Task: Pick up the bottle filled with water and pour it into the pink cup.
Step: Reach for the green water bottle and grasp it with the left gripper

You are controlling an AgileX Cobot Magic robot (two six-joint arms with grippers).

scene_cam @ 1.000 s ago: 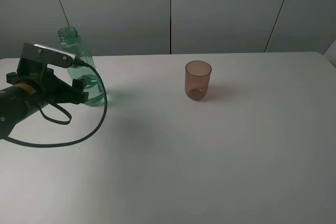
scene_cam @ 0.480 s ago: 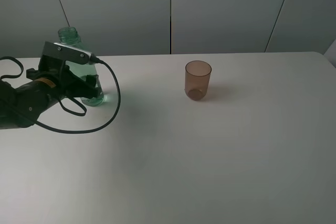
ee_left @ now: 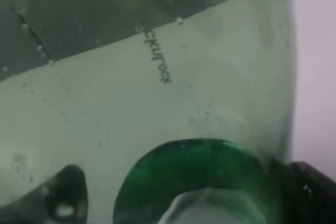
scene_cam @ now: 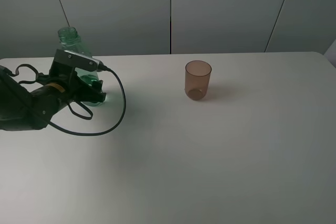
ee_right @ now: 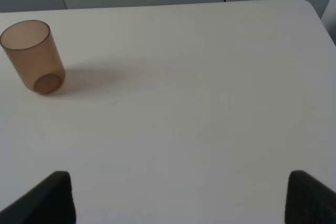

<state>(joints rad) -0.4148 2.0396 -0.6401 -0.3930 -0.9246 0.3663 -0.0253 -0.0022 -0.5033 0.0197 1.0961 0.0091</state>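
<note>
- Left gripper (scene_cam: 92,91): over the last second it has advanced from in front of the tall transparent green plastic bottle (scene_cam: 71,39) until its jaws, spread wide, straddle the lower body; nothing gripped yet.
- Left wrist view: green wall fills the frame, a dark fingertip at each side.
- Bottle: upright, uncapped, at the left rear of the white table (scene_cam: 210,156).
- Small brownish-pink translucent cup (scene_cam: 198,80): upright, well apart to the right.
- Right gripper (ee_right: 186,198): jaws wide, empty.
- Implication: approach looks complete; closing comes next, then lifting.
</note>
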